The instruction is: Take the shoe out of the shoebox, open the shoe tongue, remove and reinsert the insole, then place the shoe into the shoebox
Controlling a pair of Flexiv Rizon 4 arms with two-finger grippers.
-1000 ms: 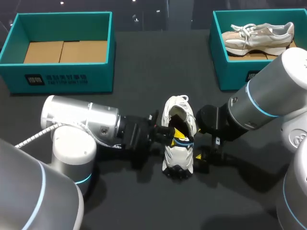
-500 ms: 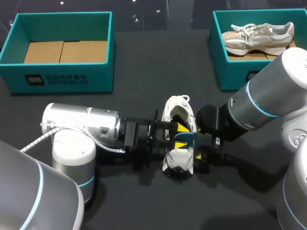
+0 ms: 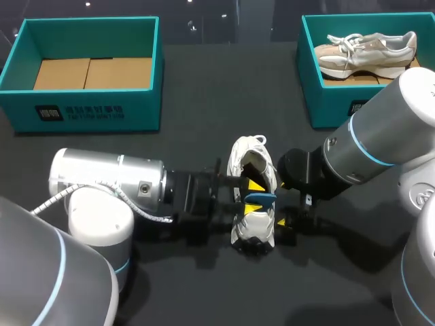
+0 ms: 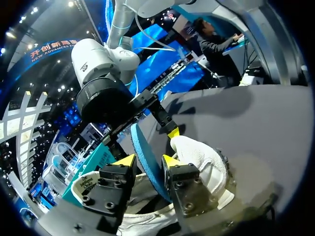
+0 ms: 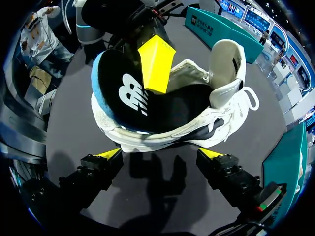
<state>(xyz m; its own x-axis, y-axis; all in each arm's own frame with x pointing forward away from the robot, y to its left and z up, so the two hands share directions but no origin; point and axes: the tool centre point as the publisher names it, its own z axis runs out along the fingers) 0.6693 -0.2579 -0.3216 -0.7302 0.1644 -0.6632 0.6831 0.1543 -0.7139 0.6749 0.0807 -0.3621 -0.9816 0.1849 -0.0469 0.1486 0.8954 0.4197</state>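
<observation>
A white shoe [image 3: 251, 229] lies on the black table at the middle, heel towards me, its tongue [image 5: 227, 61] lifted. A black insole with a blue underside [image 5: 123, 93] stands partly out of the shoe's heel end. My left gripper [image 3: 255, 195] comes in from the left and straddles that insole [image 4: 143, 150]. Its fingers stand apart, with the insole close to one fingertip [image 4: 171, 161], so it is open. My right gripper [image 3: 284, 227] sits low at the shoe's right side. It is open wide [image 5: 161, 154], and the shoe [image 5: 197, 128] lies just ahead of its fingers.
An empty teal shoebox [image 3: 88, 109] stands at the back left. A second teal box [image 3: 326, 102] at the back right holds a beige sneaker [image 3: 367, 51]. My right arm's thick link [image 3: 380, 136] hangs over the table's right side.
My left gripper's fingers have spread apart, letting go of the insole they pinched. The left arm has drawn back a little to the left. The right arm has kept still.
</observation>
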